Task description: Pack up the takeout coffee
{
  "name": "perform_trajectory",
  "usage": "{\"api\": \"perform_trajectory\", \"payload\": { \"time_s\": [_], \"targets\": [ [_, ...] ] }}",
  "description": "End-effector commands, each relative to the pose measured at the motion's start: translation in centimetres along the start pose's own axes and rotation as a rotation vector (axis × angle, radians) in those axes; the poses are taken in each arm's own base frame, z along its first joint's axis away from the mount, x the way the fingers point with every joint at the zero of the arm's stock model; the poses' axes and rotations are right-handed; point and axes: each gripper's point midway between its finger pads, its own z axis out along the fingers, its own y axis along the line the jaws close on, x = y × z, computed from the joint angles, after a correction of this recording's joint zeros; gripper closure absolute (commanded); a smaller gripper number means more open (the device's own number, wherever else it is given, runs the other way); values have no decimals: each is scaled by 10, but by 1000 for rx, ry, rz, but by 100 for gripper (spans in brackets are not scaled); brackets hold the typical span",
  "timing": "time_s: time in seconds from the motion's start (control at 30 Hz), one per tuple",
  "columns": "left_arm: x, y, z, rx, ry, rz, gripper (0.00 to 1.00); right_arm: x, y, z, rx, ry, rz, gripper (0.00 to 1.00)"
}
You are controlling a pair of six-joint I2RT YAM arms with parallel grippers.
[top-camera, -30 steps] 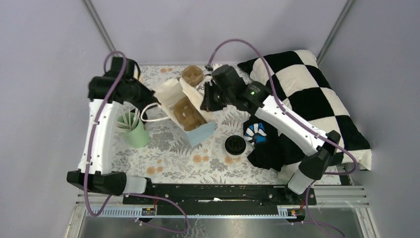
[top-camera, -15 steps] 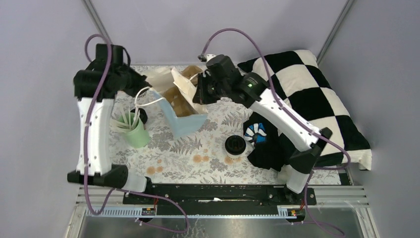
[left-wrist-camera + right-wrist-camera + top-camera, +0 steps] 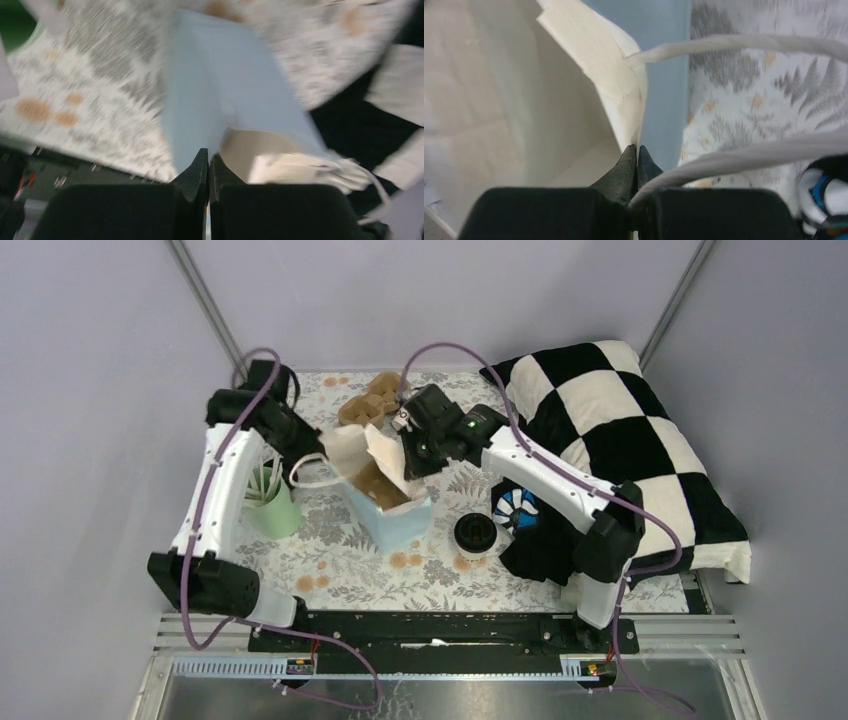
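While both arms pinch opposite rims of the blue bag (image 3: 400,522), its mouth stands spread and facing up, likely so that cups can drop straight in. On the left rim, the left gripper (image 3: 208,156) has its jaws fully closed on the bag's edge; that view is blurred, so how deep the bite goes is unclear. The right gripper (image 3: 637,151) is clamped on the right rim, cream lining on one side, blue outer face on the other, with a rope handle (image 3: 744,45) crossing above. A brown cardboard tray (image 3: 378,483) sits inside the bag. One black-lidded coffee cup (image 3: 475,533) stands on the floral tablecloth (image 3: 350,560), right of the bag and apart from it, unpacked. The second cup cannot be found in any view. Neither gripper is free, so one must release before a pick, and the bag may slump.
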Motion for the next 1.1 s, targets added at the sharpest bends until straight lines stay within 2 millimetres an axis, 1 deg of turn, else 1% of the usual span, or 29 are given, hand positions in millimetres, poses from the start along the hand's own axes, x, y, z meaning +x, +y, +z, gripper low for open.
{"api": "perform_trajectory", "payload": {
  "time_s": [0.0,0.03,0.13,0.2,0.23,0.27,0.3,0.33,0.37,0.4,0.47,0.53,0.63,0.73,0.77,0.8,0.83,0.87,0.9,0.93,0.97,1.0,1.03,1.07],
  "targets": [
    [-30,-57,-98,393,-275,129,100,-69,45,-78,-96,-343,-267,100],
    [-27,-63,-110,467,-299,146,100,-76,52,-86,-127,-387,-297,100],
    [-15,-74,-128,660,-331,169,100,-92,70,-105,-187,-513,-391,100],
    [-9,-75,-135,752,-361,167,100,-99,81,-118,-221,-596,-463,100],
    [-7,-71,-132,774,-374,165,100,-104,87,-124,-236,-647,-494,100],
    [-7,-72,-138,811,-403,172,100,-106,92,-131,-254,-691,-528,100],
    [-5,-69,-143,841,-432,185,100,-106,95,-135,-262,-729,-568,100],
    [-4,-67,-146,864,-458,202,100,-103,94,-133,-255,-752,-605,100],
    [-3,-63,-147,876,-485,212,100,-106,98,-142,-256,-805,-634,100],
    [-2,-59,-146,888,-505,217,100,-102,95,-136,-242,-818,-657,100],
    [1,-52,-145,904,-529,229,100,-101,94,-138,-226,-854,-694,100],
    [4,-47,-142,909,-529,220,100,-99,90,-136,-212,-854,-707,100],
    [7,-49,-150,936,-534,233,100,-98,92,-137,-225,-853,-703,100],
    [4,-52,-164,943,-547,216,100,-101,95,-146,-242,-838,-615,100],
    [2,-55,-176,951,-555,206,100,-103,94,-150,-240,-824,-555,100],
    [1,-56,-181,943,-551,195,100,-103,96,-154,-251,-803,-498,100],
    [-1,-58,-191,943,-554,185,100,-101,99,-159,-270,-777,-453,100],
    [-3,-59,-200,933,-560,166,100,-94,99,-160,-284,-726,-405,100],
    [-6,-54,-200,884,-552,133,100,-91,101,-163,-298,-695,-352,100],
    [-10,-50,-202,841,-554,101,100,-86,100,-161,-305,-657,-285,100],
    [-15,-44,-198,778,-554,57,100,-80,96,-156,-301,-617,-217,100],
    [-20,-35,-190,703,-548,22,100,-73,92,-149,-295,-580,-158,100],
    [-23,-26,-175,619,-532,-13,100,-65,88,-140,-288,-541,-107,100],
    [-24,-13,-154,509,-492,-52,100,-55,81,-125,-270,-497,-73,100]
  ]
}}
